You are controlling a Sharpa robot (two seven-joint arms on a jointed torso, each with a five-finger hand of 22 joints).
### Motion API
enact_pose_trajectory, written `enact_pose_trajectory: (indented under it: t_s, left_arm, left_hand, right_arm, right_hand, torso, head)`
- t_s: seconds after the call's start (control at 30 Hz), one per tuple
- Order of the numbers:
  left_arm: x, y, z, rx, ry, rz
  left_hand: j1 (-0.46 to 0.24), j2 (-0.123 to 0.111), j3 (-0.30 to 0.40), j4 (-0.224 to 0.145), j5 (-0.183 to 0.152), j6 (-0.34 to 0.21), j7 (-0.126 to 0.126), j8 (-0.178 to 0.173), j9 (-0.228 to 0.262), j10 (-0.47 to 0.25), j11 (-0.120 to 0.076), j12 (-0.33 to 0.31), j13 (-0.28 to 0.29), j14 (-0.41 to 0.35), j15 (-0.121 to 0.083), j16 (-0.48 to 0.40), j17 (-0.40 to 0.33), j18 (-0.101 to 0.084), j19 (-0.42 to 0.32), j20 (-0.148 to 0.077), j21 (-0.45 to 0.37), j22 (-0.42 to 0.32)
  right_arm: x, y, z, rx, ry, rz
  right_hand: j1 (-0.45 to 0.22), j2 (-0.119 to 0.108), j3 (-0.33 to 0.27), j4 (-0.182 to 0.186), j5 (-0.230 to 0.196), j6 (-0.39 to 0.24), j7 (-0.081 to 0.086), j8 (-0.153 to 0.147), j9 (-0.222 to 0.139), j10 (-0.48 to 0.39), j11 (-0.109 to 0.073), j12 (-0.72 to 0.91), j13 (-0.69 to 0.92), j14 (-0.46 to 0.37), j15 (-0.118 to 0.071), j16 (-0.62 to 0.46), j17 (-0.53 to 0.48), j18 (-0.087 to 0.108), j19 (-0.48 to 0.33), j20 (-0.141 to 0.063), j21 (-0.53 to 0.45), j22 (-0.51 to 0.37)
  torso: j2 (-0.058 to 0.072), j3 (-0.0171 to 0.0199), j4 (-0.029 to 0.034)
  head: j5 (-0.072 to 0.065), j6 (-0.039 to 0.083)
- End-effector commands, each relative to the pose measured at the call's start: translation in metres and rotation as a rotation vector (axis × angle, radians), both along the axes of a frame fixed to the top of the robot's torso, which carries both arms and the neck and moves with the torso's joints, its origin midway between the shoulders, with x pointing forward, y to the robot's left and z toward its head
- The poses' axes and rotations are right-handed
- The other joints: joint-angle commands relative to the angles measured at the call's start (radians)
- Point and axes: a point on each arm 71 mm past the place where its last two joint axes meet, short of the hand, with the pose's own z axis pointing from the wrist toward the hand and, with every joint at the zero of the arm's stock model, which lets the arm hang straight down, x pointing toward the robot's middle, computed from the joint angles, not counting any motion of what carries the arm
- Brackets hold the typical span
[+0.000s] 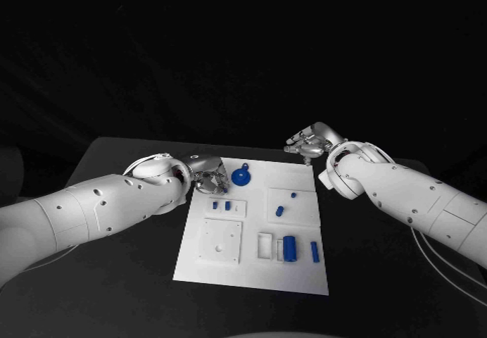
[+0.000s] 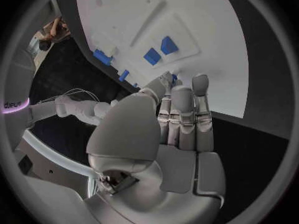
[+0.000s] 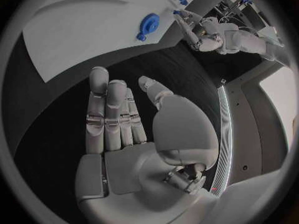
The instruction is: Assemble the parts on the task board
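White task board (image 1: 305,274) mid-table w/ blue parts (image 1: 289,246) on it. Left hand (image 1: 208,176) at board's far-left edge, near round blue part (image 1: 241,176). Right hand (image 1: 307,146) just past far-right corner.

You are looking down at a black table (image 1: 132,282) whose matte top fills the lower and middle part of the head view, its far edge running across just above the centre of the frame. Beyond that edge, the whole upper half falls into darkness; you cannot make out walls or floor there. Light falls from above, brightest at the table's middle and fading toward its corners.
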Motion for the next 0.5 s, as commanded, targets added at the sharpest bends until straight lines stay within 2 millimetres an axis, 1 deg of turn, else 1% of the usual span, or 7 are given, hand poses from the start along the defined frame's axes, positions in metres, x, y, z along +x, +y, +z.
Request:
enact_pose_trajectory:
  t_s: [0.03,0.5]
  left_arm:
    - [-0.0007,-0.0014,-0.0006,0.009,0.019,-0.008]
    - [-0.0004,-0.0023,-0.0011,0.015,0.024,-0.007]
  left_hand:
    - [0.003,0.007,-0.004,0.003,0.005,-0.002,0.000,0.003,0.001,0.000,0.000,0.003,0.001,-0.003,-0.004,-0.003,-0.001,0.011,-0.006,0.002,0.004,0.019]
    - [0.004,0.009,-0.003,0.005,0.007,-0.002,0.000,0.003,0.001,0.000,0.000,0.003,0.001,-0.003,-0.004,-0.004,-0.001,0.009,-0.006,0.000,0.004,0.019]
  right_arm:
    - [-0.0002,0.0014,0.0001,-0.001,0.002,0.012]
    - [0.0001,0.0018,-0.0002,0.000,0.003,0.011]
  right_hand:
    - [-0.004,0.006,-0.006,-0.002,0.001,0.005,0.000,-0.002,0.000,-0.005,0.001,-0.006,-0.001,0.000,0.005,0.006,-0.001,0.016,0.040,0.007,0.007,-0.001]
    - [-0.004,0.006,-0.006,-0.002,0.001,0.005,0.000,-0.002,0.000,-0.005,0.001,-0.006,-0.001,0.000,0.005,0.006,-0.001,0.016,0.040,0.007,0.007,-0.001]
  torso:
    - [0.000,0.0001,0.0005]
    - [0.000,0.0007,-0.0002]
  head:
    - [0.001,-0.001]
    - [0.001,-0.004]
